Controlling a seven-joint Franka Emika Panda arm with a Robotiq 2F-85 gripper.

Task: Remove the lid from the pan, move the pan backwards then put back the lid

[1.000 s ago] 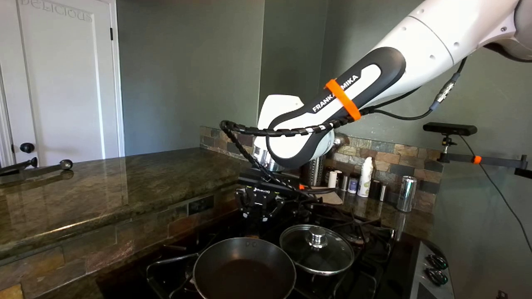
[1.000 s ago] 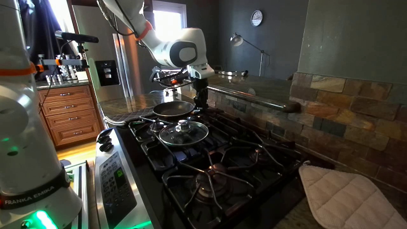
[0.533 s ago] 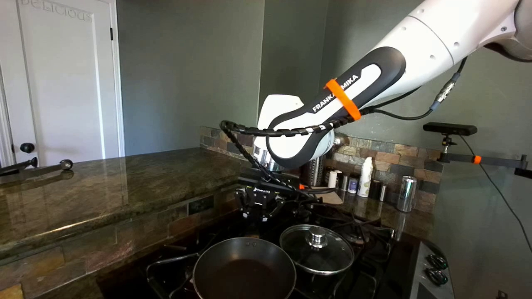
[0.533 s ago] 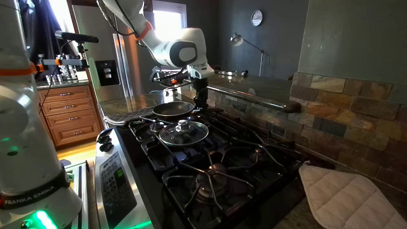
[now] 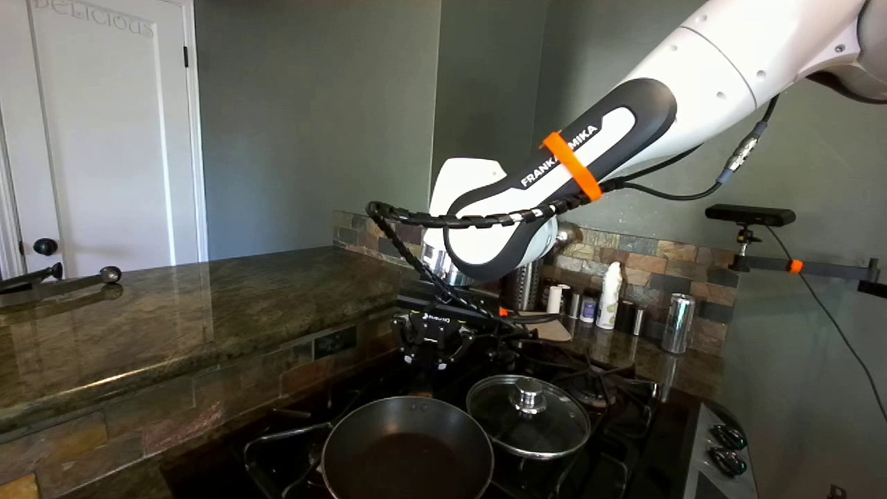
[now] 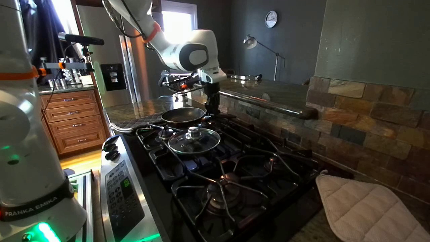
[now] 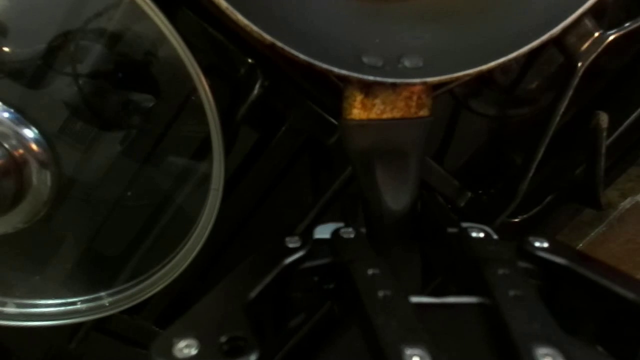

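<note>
On the gas stove (image 6: 153,188) beside the raised stone bench (image 5: 263,298), we see the pincer (image 7: 411,232) open at the handle (image 7: 385,150) of the pan (image 5: 409,450) at one end of the grates (image 5: 291,435), the lid (image 5: 530,418) lying knob-up just beside the pan, and a quilted pad (image 6: 369,208) well apart past the opposite end.

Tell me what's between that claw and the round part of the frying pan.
The wrist view shows a rust-coloured collar on the frying pan, then its black handle, which the claw straddles.
</note>
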